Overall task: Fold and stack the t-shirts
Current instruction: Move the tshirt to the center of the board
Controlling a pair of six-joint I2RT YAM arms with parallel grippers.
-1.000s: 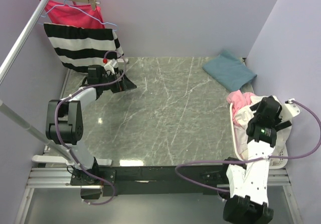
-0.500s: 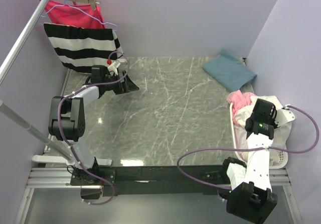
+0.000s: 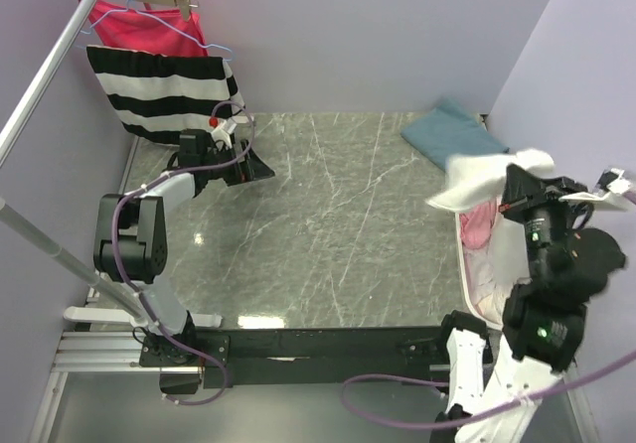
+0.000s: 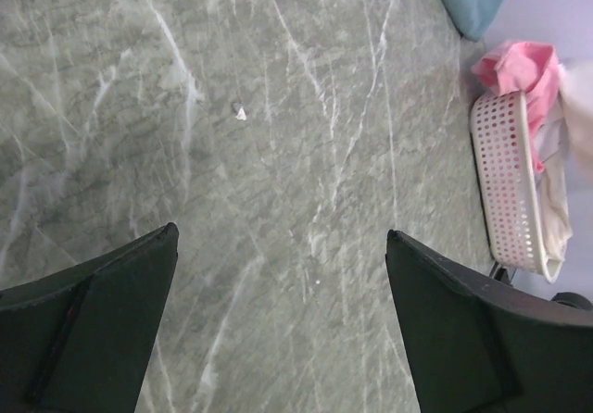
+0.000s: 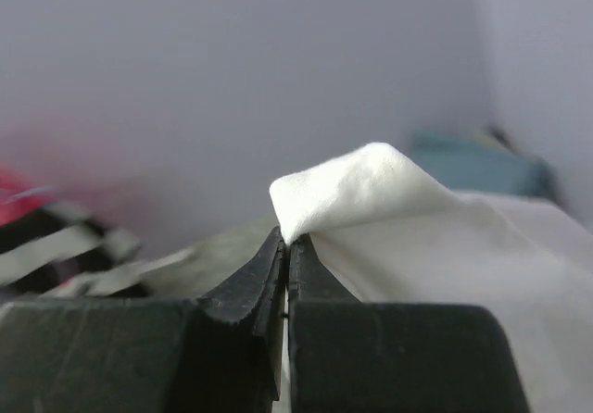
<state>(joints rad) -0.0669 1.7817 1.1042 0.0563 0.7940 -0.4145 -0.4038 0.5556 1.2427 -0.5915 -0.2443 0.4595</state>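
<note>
My right gripper is raised above the basket and shut on a fold of a white t-shirt, which hangs lifted off the pile. In the right wrist view the jaws pinch the white cloth tightly. A pink t-shirt lies in the basket below. A folded teal-blue t-shirt rests at the table's far right corner. My left gripper hovers open over the far left of the table, nothing between its fingers.
A black-and-white striped garment and a red-pink one hang on a rack at the far left, close behind my left gripper. The white perforated basket stands at the table's right edge by the wall. The marble tabletop lies between the arms.
My right gripper shut on the white t-shirt in the basket and lifted it up and towards the table. The left arm barely moved.
</note>
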